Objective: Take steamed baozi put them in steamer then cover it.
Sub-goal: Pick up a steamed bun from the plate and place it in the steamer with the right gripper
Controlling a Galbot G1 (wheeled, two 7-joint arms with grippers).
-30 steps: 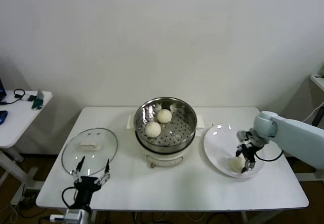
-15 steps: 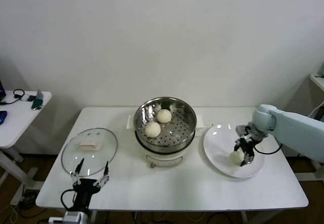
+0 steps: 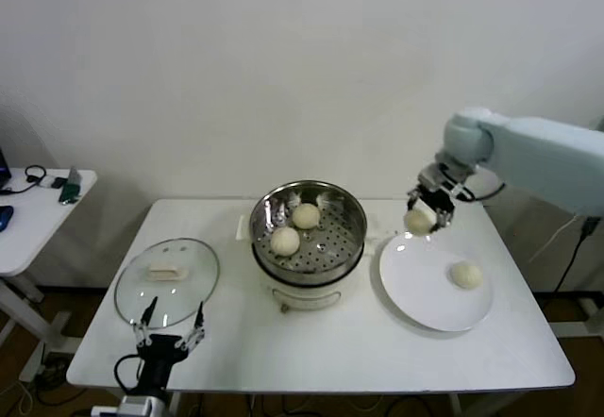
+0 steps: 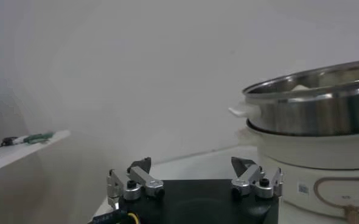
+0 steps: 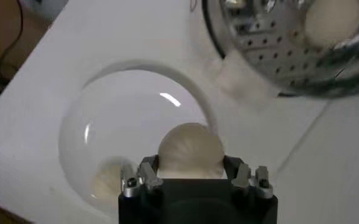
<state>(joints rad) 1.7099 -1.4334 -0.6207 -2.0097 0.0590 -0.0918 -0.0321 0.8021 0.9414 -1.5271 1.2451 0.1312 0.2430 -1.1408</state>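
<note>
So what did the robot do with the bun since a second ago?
The right pincer, which was down on the white plate closing on a bun, has lifted that baozi up and toward the steamer. One bun is left on the plate. Same as before: two buns in the steamer, the cover lying on the table, and the left pincer waiting open near it.

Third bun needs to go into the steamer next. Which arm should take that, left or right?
Right. The right gripper already holds a bun in the air above the plate, beside the steamer. The left gripper hangs open at the table's near edge by the lid.
</note>
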